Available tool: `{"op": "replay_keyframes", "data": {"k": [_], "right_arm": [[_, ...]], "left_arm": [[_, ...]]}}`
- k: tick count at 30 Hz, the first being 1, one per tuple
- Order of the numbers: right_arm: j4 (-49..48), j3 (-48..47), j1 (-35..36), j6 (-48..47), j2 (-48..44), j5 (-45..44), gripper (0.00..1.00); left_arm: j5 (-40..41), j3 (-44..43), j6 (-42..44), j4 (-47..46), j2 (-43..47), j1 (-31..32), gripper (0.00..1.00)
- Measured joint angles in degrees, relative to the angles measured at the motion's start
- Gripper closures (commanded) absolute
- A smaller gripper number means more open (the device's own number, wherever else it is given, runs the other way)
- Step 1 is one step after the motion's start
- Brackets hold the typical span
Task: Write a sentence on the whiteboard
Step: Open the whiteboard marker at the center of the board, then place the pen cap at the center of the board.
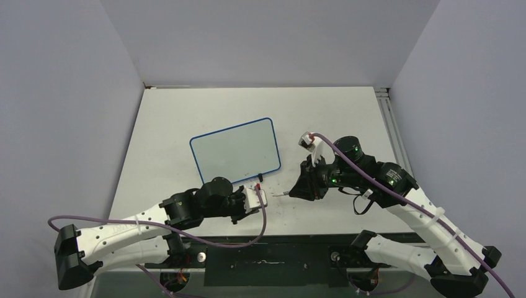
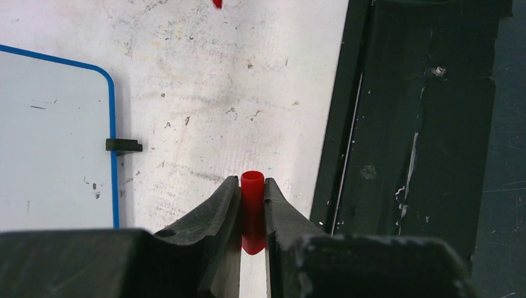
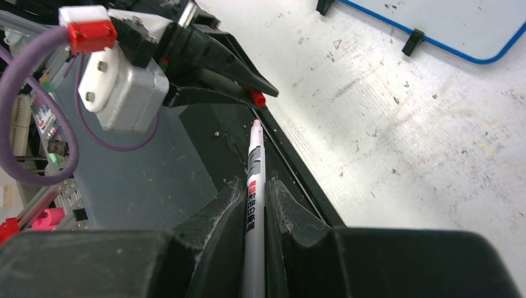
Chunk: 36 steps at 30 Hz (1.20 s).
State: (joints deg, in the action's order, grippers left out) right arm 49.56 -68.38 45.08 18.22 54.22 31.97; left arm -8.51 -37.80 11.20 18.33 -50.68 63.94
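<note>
left end effector (image 2: pixel 252 186) is clenched on a red cap (image 2: pixel 252 205), near the front edge of the worktop (image 1: pixel 335 118). right end effector (image 3: pixel 255 186) is clamped round a white marker (image 3: pixel 255 155). its tip is bare & points to 9 o'clock in the top view, toward the cap. the whiteboard (image 1: pixel 234 149) lies flat mid-worktop, approx 10 o'clock from the right end effector & 11 o'clock from the left. nothing written on it, just a few specks. so imo the pen's uncapped and writing hasn't begun.

to do the next bit well:
- swing the right arm toward 10 o'clock w/ the tip kept off the worktop until it's over the board, so no stray red streak.
- re-angle the wrist so the tip points down, not sideways as now.
- start near the board's 10 o'clock corner, leaving room for two lines.
- the tip sticks well out past the fingers, so it'll prob flex or slip. use light pressure & slow strokes.
- the board looks loose and may skid. the left arm could steady the frame, clear of the black clip foot (image 2: pixel 124 146).
</note>
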Motion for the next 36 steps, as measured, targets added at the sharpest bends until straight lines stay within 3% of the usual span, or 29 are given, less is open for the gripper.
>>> {"op": "replay_keyframes", "data": {"k": [10,16,23,30,36], "right_arm": [[4.6,-2.7,0.0,-0.4,-1.1,-7.9,0.95],[3.9,-2.5,0.0,0.5,-2.3,-16.6,0.95],[-0.9,1.5,-0.1,1.7,-4.2,-25.1,0.95],[-7.1,6.7,-4.0,2.4,-4.5,-28.0,0.95],[-12.0,12.1,-13.0,2.6,-6.7,-26.2,0.95]], "left_arm": [[1.9,0.0,-2.5,0.4,2.6,-1.8,1.00],[3.8,0.0,-11.5,0.4,4.6,-5.1,1.00],[10.4,1.2,-24.3,2.9,13.9,-9.1,1.00],[15.8,0.8,-33.7,11.1,16.7,-19.7,1.00],[17.8,0.8,-37.8,16.3,16.1,-30.6,1.00]]}}
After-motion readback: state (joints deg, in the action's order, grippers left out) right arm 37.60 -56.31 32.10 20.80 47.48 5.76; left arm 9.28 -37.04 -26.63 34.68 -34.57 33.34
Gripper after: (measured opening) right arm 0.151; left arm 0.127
